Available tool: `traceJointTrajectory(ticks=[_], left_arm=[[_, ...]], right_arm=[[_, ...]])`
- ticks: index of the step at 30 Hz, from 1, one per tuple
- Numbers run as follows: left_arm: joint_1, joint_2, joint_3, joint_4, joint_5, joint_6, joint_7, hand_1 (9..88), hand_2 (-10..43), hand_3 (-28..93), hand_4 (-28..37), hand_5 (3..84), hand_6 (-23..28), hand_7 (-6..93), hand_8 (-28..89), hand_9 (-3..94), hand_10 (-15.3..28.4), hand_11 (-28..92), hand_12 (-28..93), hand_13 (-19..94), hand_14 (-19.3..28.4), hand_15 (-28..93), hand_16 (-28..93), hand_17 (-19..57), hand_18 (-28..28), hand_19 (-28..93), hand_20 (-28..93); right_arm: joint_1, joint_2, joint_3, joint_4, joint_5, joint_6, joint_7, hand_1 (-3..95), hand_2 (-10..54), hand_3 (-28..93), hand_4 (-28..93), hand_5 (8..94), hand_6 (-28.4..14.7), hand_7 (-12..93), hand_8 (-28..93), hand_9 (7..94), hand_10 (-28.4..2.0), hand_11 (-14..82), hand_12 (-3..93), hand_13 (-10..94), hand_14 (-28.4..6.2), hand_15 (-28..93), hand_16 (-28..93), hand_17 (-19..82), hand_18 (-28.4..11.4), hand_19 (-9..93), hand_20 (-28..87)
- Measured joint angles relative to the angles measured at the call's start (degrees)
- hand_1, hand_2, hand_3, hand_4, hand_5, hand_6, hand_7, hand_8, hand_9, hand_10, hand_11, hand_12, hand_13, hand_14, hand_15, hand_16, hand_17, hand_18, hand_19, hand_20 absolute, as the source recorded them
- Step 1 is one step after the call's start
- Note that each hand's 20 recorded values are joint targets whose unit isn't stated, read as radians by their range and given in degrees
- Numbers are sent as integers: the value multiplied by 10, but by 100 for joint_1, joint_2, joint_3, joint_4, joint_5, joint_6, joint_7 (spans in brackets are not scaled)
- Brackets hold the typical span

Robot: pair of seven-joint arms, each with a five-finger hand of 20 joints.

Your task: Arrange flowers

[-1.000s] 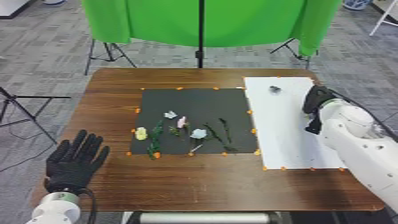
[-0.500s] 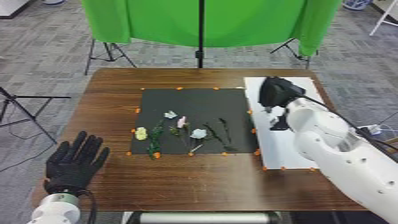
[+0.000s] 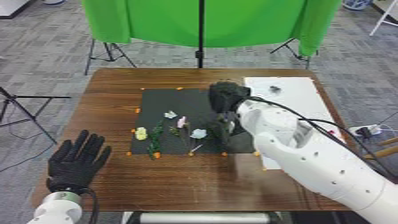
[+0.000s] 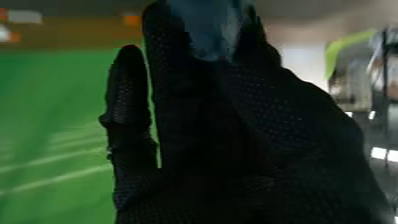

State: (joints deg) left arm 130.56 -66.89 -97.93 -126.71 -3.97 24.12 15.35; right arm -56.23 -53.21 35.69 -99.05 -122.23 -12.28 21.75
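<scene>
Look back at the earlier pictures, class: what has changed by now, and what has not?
The right hand has moved left, from over the white sheet to over the black mat. The left hand and yellow flower stayed put.

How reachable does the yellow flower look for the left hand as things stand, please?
Probably yes: the left hand is open near the black sheet, and nothing tall blocks its way to the yellow flower.

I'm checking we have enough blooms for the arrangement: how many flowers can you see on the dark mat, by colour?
Yellow flower: 1
Pink flower: 1
White flowers: 2
Total in sight: 4
</scene>
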Motion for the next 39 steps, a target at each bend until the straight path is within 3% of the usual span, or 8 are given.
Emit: traceJointTrajectory(ticks=[7,12,19,25,28,34,39], left_arm=[[-30,4,-10,19,-4,0,-20,302,193,765,-247,509,96,224,-100,420,163,271,133,310,153,434,-77,-44,131,330,150],[-63,4,-17,39,-4,0,-80,302,192,765,-247,509,97,222,-100,420,163,270,133,309,154,433,-77,-45,132,331,150],[-60,4,-69,45,-46,-1,-170,302,191,764,-247,510,98,219,-98,419,164,269,133,308,155,433,-77,-46,131,331,150],[-66,11,-61,46,-62,-1,-161,302,192,765,-247,510,97,221,-98,420,163,269,134,308,155,433,-77,-46,131,332,150],[-65,11,-58,46,-62,-3,-160,302,192,764,-247,509,96,220,-98,420,163,268,133,308,155,432,-77,-46,131,331,150],[-32,17,-73,41,-60,-34,-152,302,192,763,-247,508,96,219,-98,419,163,268,133,308,155,431,-77,-46,131,332,150],[15,18,-93,28,-54,-77,-127,303,192,763,-247,508,97,218,-98,419,163,267,134,308,155,431,-76,-46,131,331,150]], right_arm=[[-54,-133,3,338,37,26,148,640,-95,584,-283,708,1,247,-19,791,-104,70,328,720,-56,315,407,340,-191,742,333],[-161,-138,97,310,80,101,190,507,-70,649,-282,689,-11,196,-20,734,-129,187,178,700,-98,426,234,317,-210,763,325],[-274,-123,114,164,238,546,361,444,-58,711,-279,666,-17,153,-71,707,-137,170,161,691,-110,439,222,312,-215,771,321],[-402,-95,288,76,230,722,532,359,24,734,-250,608,-38,148,-112,605,-168,149,153,566,-145,466,194,290,-212,794,319],[-560,-47,589,74,291,1070,604,333,45,750,-256,545,-47,152,-116,513,-168,132,138,449,-155,392,141,234,-199,755,303],[-738,91,1226,508,720,1830,604,324,33,785,-265,431,-52,161,-125,363,-138,102,106,275,-172,146,149,109,-169,519,168],[-524,128,1238,1208,592,1795,1061,322,28,781,-271,379,-51,153,-122,323,-137,98,94,243,-174,104,154,79,-166,497,150]])
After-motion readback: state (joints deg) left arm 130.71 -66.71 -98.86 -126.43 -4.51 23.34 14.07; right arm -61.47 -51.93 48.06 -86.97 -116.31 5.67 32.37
